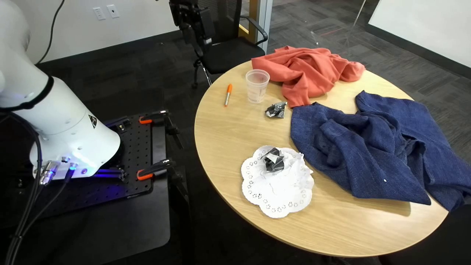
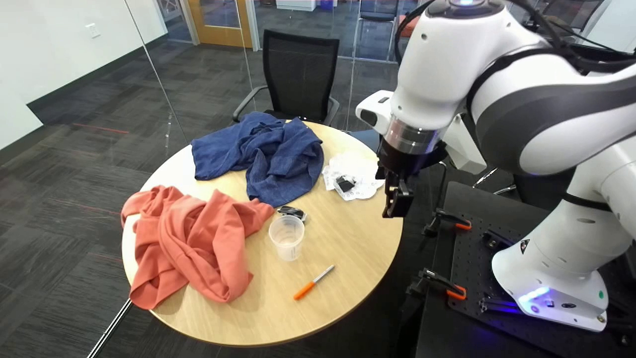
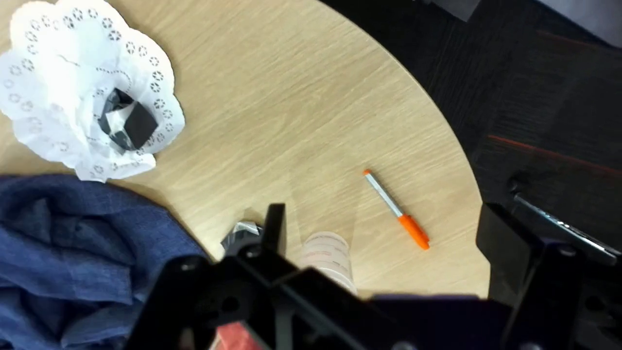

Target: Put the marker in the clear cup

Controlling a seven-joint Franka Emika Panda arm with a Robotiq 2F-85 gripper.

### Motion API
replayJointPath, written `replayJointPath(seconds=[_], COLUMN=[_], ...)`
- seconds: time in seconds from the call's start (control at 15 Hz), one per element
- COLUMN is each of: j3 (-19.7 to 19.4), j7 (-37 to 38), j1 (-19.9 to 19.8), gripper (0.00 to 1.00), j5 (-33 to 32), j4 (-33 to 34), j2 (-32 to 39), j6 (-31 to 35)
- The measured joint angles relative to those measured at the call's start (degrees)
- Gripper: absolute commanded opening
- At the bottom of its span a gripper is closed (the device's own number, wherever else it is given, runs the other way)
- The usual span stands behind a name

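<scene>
Gripper (image 3: 381,227), mine: spread wide, holding nothing. Marker (image 3: 395,208): one, lying ungrasped on the table (image 3: 291,107). Clear cup (image 3: 326,252): one, upright, at the marker's eight o'clock in my wrist view. Done: nothing, I judge. Outstanding: grasp, lift, carry, release.

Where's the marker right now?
In an exterior view, the marker lies on the table, left of the clear cup, near the table's left edge.
</scene>
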Motion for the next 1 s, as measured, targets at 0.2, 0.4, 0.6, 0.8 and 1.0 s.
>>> replayJointPath(seconds=[0.2,0.4,0.6,0.8,1.0], j3=[0.5,0.4,0.2,0.1,0.1], j7=[-3.2,-6.5,-9.0,-9.0,-9.0], j1=[2.7,5.0,6.7,6.8,6.8], gripper=[1.00,1.00,1.00,1.00,1.00], j5=[0.0,0.6,2.8,2.8,2.8], j4=[0.0,0.0,0.0,0.0,0.0], j2=[3.6,6.7,8.3,8.3,8.3], j6=[5.2,10.4,12.4,12.4,12.4])
